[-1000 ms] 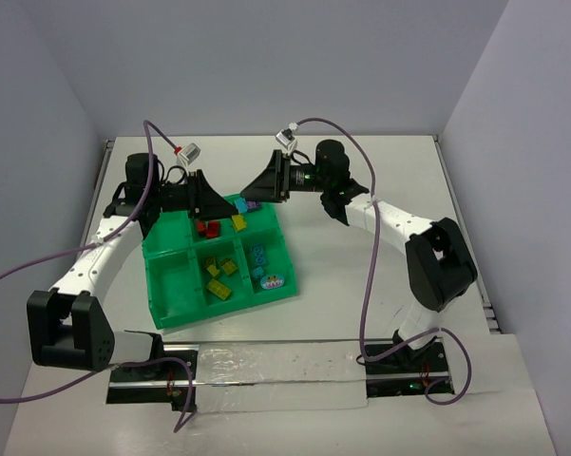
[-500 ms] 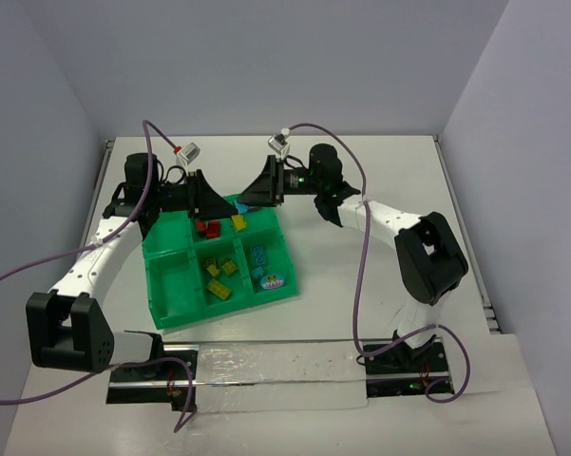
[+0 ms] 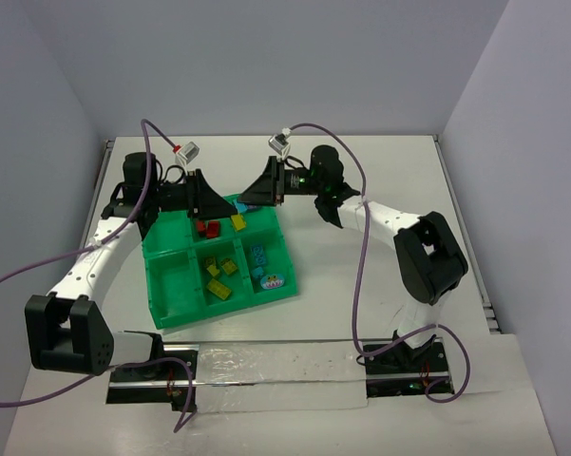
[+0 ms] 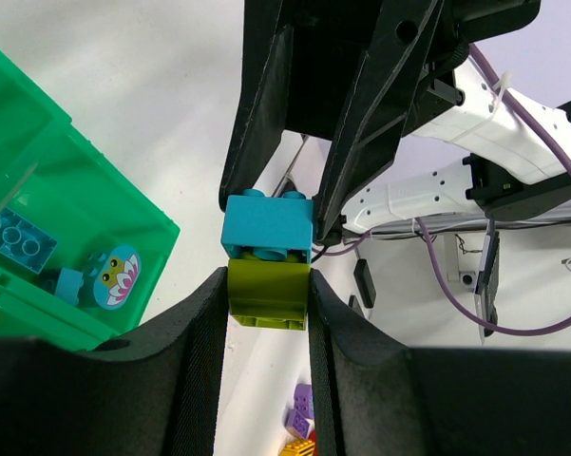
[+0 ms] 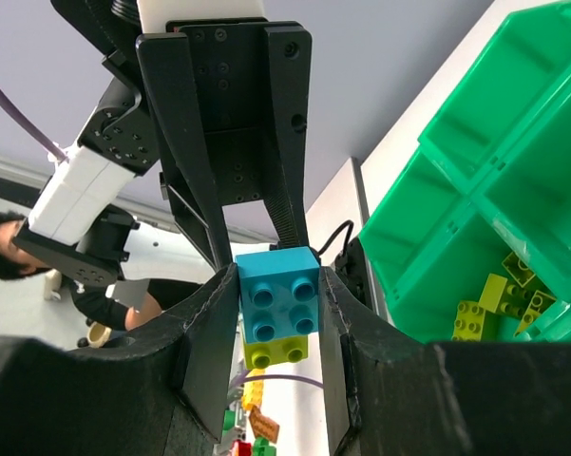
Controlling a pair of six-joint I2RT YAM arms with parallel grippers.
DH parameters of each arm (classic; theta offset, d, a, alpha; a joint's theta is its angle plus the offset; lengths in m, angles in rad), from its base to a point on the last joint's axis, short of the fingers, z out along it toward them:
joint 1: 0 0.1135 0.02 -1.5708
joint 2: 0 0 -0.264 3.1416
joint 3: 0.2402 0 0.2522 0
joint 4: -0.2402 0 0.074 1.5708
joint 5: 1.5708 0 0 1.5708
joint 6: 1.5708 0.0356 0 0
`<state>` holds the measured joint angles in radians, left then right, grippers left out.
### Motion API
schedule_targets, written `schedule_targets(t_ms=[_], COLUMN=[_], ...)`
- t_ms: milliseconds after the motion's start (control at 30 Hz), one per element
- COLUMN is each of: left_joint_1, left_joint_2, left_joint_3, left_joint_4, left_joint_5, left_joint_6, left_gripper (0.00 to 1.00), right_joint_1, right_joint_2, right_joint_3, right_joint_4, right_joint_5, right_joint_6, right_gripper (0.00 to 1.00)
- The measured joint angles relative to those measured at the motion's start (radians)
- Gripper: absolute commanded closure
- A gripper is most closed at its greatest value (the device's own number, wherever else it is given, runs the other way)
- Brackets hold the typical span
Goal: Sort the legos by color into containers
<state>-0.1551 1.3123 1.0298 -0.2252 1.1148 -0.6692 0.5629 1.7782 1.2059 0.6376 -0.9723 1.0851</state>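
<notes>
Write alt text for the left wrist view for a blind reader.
The left gripper clamps a yellow-green brick while the right gripper, opposite, grips the light blue brick stacked on it. A green tray fills the frame's left side.

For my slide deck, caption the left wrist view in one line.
Left gripper shut on a yellow-green brick, right gripper clamping the blue brick stacked on it, near the green tray.

No legible text or labels

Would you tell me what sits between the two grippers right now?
A light blue brick joined to a yellow-green brick, clearest in both wrist views.
</notes>
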Motion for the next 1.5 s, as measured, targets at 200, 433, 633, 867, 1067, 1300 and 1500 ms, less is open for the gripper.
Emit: schedule_targets(t_ms=[200,433,633,867,1067,1300,1500], left_joint_1=[0.0,0.0,0.0,0.03,0.08,0.083,0.083], left_joint_2=[0.0,-0.001,-0.001,-0.034,-0.125,-0.164,-0.223], left_joint_3=[0.0,0.005,0.009,0.0,-0.035,-0.034,-0.133], left_joint_4=[-0.02,-0.034,-0.07,-0.159,-0.249,-0.416,-0.448], left_joint_5=[-0.015,-0.018,-0.03,-0.15,-0.336,-0.618,-0.692], left_joint_6=[0.005,0.015,0.034,0.049,0.043,0.044,0.031], left_gripper=[1.0,1.0,1.0,1.0,1.0,1.0,1.0], right_joint_1=[-0.009,-0.049,-0.068,-0.072,-0.072,-0.015,0.055], right_joint_2=[-0.004,-0.019,-0.02,-0.077,-0.15,-0.157,-0.149], right_joint_3=[-0.039,-0.114,-0.14,-0.153,-0.154,-0.151,-0.146], right_joint_4=[0.037,0.044,0.034,-0.152,-0.421,-0.665,-0.739], right_joint_5=[0.024,0.052,0.076,0.128,0.245,0.38,0.423], right_joint_6=[0.02,0.021,0.021,-0.126,-0.335,-0.536,-0.608], right_gripper=[1.0,1.0,1.0,1.0,1.0,0.96,0.65])
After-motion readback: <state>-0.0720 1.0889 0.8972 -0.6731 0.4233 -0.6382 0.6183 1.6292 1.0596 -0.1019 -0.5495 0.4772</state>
